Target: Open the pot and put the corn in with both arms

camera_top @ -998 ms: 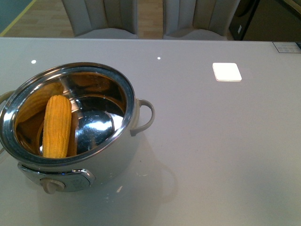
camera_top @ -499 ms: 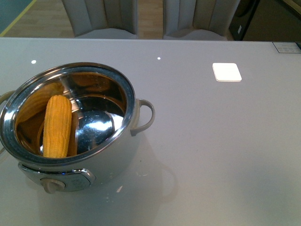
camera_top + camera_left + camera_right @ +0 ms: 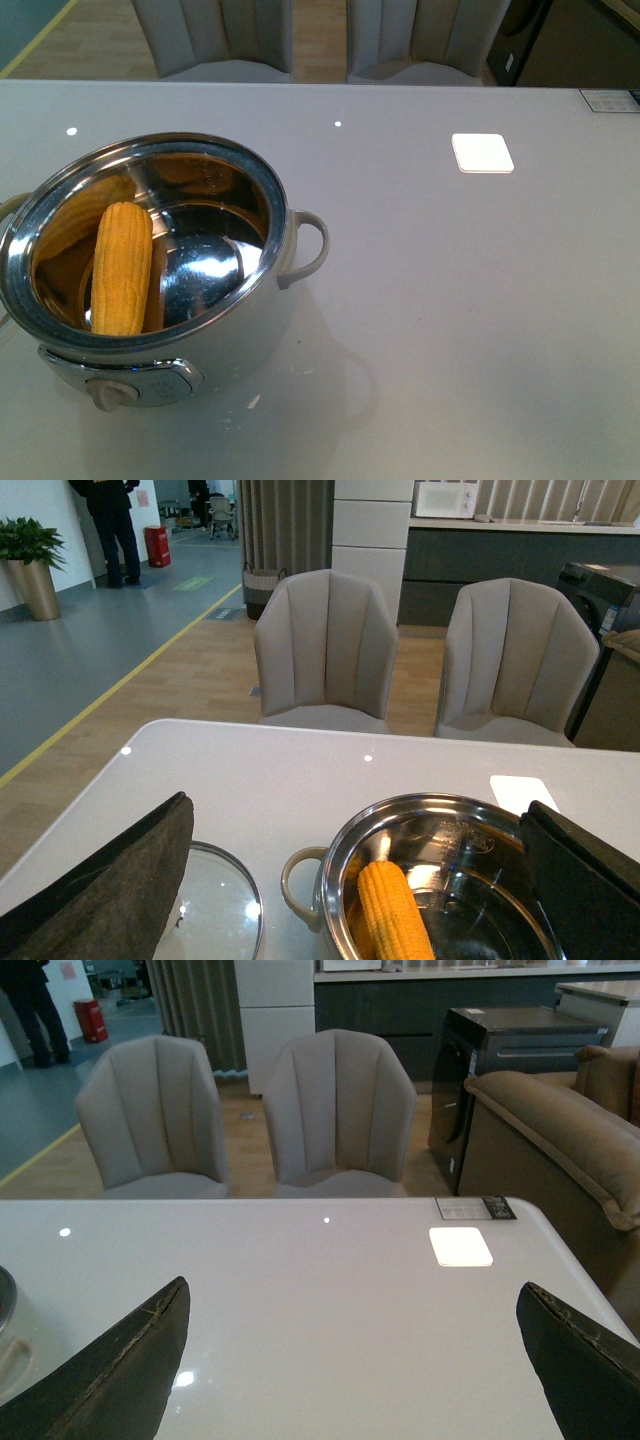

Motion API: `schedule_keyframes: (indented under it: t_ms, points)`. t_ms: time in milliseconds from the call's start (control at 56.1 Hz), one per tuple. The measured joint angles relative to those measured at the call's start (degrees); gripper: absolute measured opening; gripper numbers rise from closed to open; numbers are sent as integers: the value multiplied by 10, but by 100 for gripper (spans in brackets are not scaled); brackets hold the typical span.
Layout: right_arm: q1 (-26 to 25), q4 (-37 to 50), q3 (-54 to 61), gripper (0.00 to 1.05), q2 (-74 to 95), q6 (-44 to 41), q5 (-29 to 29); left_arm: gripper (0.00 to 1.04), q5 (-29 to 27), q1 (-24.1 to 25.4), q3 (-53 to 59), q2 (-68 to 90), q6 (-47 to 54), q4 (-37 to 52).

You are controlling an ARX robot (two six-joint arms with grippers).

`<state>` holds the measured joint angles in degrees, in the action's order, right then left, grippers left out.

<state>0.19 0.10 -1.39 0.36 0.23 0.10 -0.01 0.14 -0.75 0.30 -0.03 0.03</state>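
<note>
The pot point(image 3: 255, 185) stands open at the front left of the grey table, its knob panel point(image 3: 130, 385) facing me. The corn point(image 3: 122, 268) lies inside it against the left wall, and shows in the left wrist view point(image 3: 393, 916) too. Neither arm shows in the front view. My left gripper point(image 3: 360, 880) is open and empty, held back above the pot point(image 3: 440, 810). My right gripper point(image 3: 360, 1360) is open and empty over bare table to the right of the pot, whose side handle point(image 3: 8, 1360) shows at the picture's edge.
A glass lid point(image 3: 215, 905) lies flat on the table left of the pot. A white square pad point(image 3: 482, 152) lies at the back right. Two grey chairs point(image 3: 325, 645) stand behind the table's far edge. A label point(image 3: 608, 100) sits at the far right corner.
</note>
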Motion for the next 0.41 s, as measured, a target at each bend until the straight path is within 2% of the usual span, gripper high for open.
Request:
schedule_keyframes:
  t_ms: [410]
  points:
    - [0, 0, 0, 96, 0, 0, 0, 98, 0, 0, 0, 0, 0, 0]
